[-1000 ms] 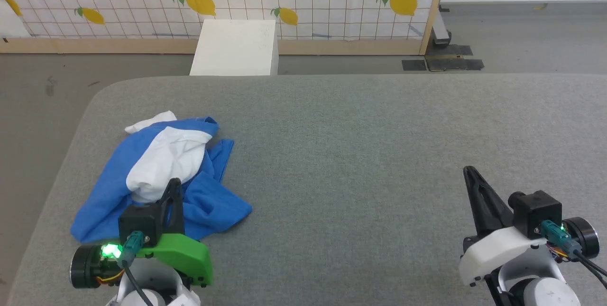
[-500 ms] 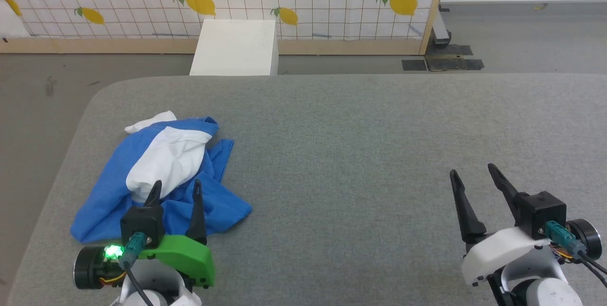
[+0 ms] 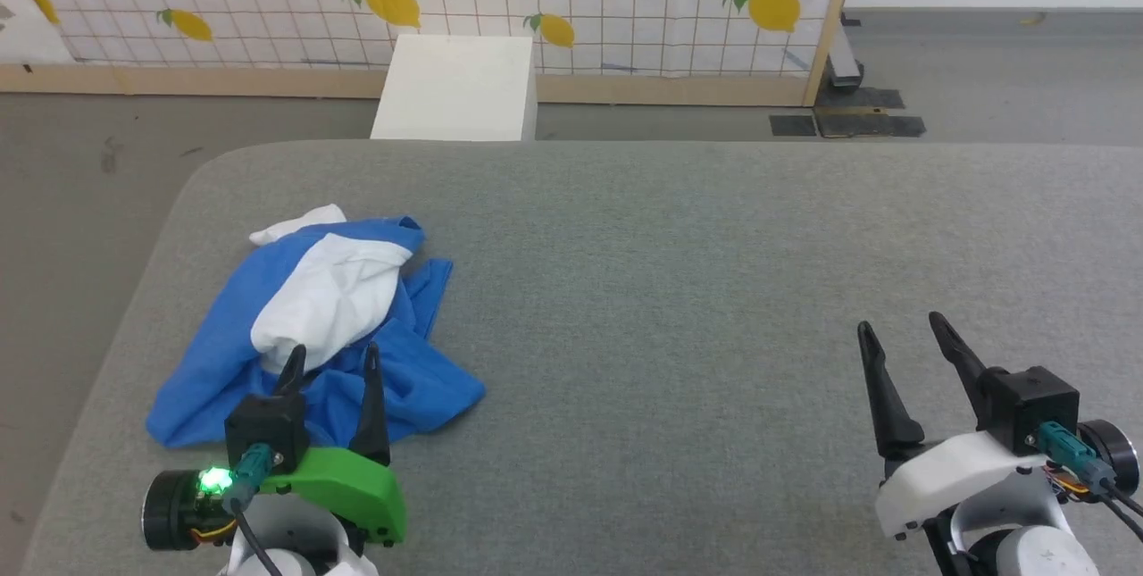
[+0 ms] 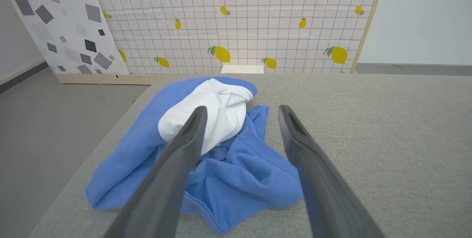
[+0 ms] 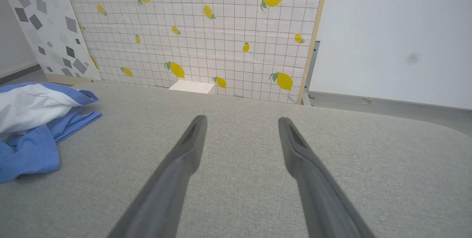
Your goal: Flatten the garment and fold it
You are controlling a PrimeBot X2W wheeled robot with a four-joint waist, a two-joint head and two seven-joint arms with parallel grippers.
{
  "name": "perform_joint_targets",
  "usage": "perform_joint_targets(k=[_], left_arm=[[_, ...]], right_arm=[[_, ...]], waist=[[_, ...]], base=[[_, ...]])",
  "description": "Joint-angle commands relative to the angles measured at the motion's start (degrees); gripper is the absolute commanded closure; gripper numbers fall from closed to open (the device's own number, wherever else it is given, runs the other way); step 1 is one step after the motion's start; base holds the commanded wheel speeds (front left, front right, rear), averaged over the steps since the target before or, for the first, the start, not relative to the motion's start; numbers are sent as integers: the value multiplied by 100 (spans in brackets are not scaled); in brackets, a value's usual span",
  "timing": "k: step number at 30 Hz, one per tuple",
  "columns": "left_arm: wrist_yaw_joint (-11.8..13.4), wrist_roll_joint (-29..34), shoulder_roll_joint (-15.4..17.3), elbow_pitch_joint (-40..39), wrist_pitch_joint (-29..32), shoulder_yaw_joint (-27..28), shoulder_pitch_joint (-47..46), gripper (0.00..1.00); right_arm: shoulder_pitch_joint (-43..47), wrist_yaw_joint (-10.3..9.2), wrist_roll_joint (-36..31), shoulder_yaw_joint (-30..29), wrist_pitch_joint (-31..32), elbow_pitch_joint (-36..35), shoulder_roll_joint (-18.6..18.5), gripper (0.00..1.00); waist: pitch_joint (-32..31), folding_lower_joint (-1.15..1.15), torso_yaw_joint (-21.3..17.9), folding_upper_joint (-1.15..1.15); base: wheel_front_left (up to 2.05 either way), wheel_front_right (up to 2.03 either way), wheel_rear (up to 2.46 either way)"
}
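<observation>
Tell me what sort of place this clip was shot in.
Most likely a robot test room dressed as a set, not a home: a lemon-print screen on a wooden frame stands on bare grey floor, behind a large grey fabric-topped table with a crumpled T-shirt lying on it.

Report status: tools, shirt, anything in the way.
Both open: left tool at the shirt, right tool off to the side, empty. Shirt crumpled, not flattened. Nothing in the way.
</observation>
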Motion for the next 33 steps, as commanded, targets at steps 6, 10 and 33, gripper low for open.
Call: perform_joint_targets(k=[6,10,33], left_arm=[[44,-114,8,80,-138,46,1,0],[53,-155,7,109,-185,68,13,0],[118,-388,-5,302,-456,137,59,0]], right_arm=[[91,-2,106,-52,-125,98,-1,0],[100,-2,134,-68,-174,136,-1,0],[154,-4,344,-106,-455,436,-2,0]], waist=[[2,0,222,0],[9,0,374,0],[31,0,1290,0]], base=[[0,0,0],[0,0,0],[0,0,0]])
